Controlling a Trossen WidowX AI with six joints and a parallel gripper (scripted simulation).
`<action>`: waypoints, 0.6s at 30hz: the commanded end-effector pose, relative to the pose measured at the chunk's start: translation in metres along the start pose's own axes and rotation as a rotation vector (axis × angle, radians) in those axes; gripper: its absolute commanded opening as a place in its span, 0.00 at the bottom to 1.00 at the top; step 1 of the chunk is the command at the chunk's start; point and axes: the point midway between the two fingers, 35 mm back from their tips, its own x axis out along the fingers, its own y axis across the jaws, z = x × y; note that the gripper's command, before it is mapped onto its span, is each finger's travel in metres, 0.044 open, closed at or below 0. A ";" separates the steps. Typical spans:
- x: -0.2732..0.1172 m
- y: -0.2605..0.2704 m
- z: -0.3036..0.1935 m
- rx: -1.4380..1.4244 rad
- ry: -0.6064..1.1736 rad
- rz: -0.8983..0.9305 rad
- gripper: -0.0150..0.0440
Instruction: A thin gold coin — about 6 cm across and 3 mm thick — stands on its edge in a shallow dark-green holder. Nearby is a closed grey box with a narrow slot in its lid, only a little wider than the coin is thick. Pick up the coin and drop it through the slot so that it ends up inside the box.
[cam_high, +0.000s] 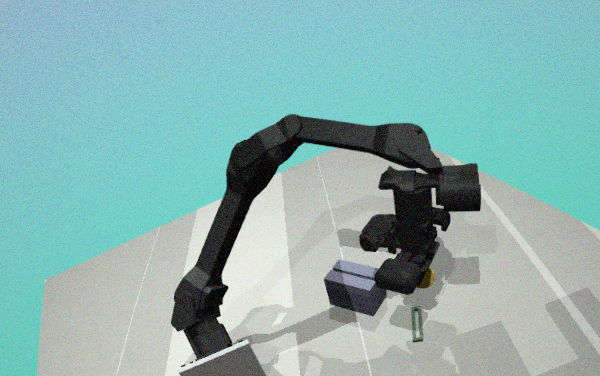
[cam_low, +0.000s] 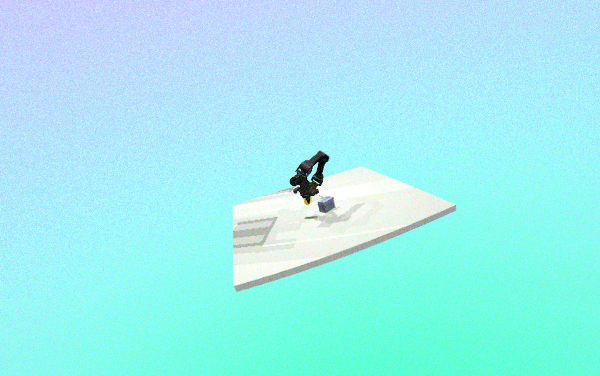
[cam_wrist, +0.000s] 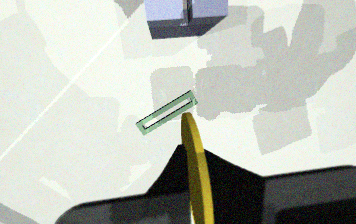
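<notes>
My gripper (cam_high: 419, 281) (cam_wrist: 185, 149) is shut on the gold coin (cam_high: 427, 278) (cam_low: 307, 201) (cam_wrist: 197, 172), which stands on edge between the fingertips, raised above the table. In the top view a dark finger part hides much of the coin. The green holder (cam_low: 311, 217) (cam_wrist: 192, 96) is empty and lies below, slanted in the wrist view. The closed grey box (cam_high: 350, 296) (cam_low: 326, 204) (cam_wrist: 172, 29) is at the wrist view's top edge, partly cut off. Its lid slot (cam_high: 352, 273) (cam_wrist: 186, 10) runs nearly in line with the coin's edge there. The coin is beside the box, not over the slot.
The pale table (cam_high: 240, 280) (cam_low: 390, 200) carries broad shadows of the arm. In the top view the box stands between the arm's base (cam_high: 225, 362) and the gripper, and the gripper partly covers its right end.
</notes>
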 end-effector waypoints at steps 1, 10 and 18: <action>-0.001 -0.002 0.004 -0.011 -0.001 -0.003 0.25; -0.003 -0.008 0.026 -0.011 -0.001 -0.003 0.25; -0.005 -0.011 0.046 -0.009 -0.001 -0.003 0.25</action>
